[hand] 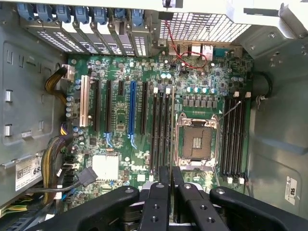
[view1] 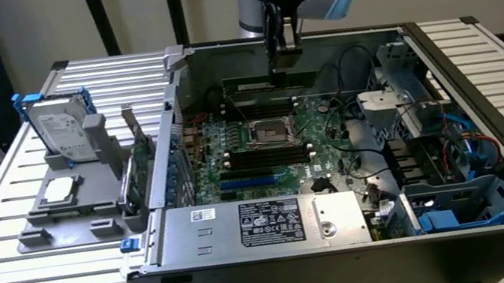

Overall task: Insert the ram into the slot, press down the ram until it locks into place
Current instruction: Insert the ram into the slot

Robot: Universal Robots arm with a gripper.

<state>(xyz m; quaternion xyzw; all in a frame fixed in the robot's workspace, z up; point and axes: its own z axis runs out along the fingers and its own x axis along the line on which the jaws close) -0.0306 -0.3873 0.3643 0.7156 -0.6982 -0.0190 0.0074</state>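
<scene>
Over the motherboard (hand: 126, 166), pincer (hand: 171, 174) narrow around the ram (hand: 172, 130), close above a slot (hand: 166, 134).

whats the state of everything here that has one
gripper: shut on the ram
ram: held on edge over the slots, seating unclear
slots: those across the CPU socket are empty
CPU socket: empty, uncovered
computer case: side open

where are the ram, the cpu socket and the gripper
ram (view1: 255, 84): exterior view, middle of its green face
cpu socket (hand: 198, 142): wrist view, centre of its pin area
gripper (hand: 171, 174): wrist view, midway between its fingertips
</scene>
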